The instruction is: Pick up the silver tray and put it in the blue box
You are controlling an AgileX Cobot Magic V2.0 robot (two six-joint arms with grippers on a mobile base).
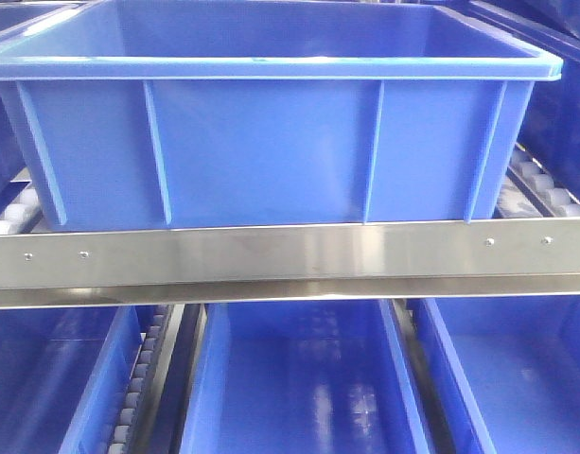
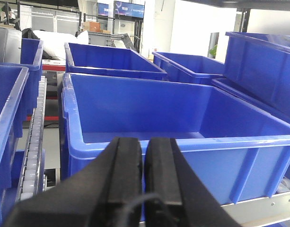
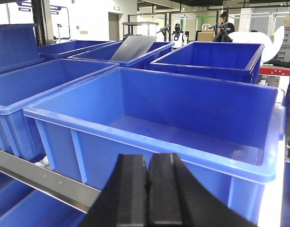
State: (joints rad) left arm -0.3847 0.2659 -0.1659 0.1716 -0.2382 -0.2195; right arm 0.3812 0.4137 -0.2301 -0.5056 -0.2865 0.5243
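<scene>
The exterior front-facing view carried no readable writing: only the blue box seen side-on, its ribbed wall resting behind a polished steel rack bar with small rivets, white rollers showing at both ends of the bar, and more blue crates on the level below. Neither arm appeared there.

In the left wrist-mounted view the left gripper filled the lower edge, its black jaws pressed together with nothing between them. The blue box sat directly ahead of those jaws and showed a bare bottom. A strip of white rollers ran to the left of the jaws. Beyond, further crates stood in rows, and the far room held screens with blue displays too small to read.

In the right wrist-mounted view the right gripper likewise had its jaws closed on nothing, just in front of the near wall of the blue box. Ahead of the jaws and slightly left, in a crate in the back row, the silver tray leaned tilted, its upper edge rising above that crate's rim; the left wrist-mounted view also showed it, at its far left edge. A wall sign at upper left was illegible. The background was a bright hall with a standing figure and stacked cartons.
</scene>
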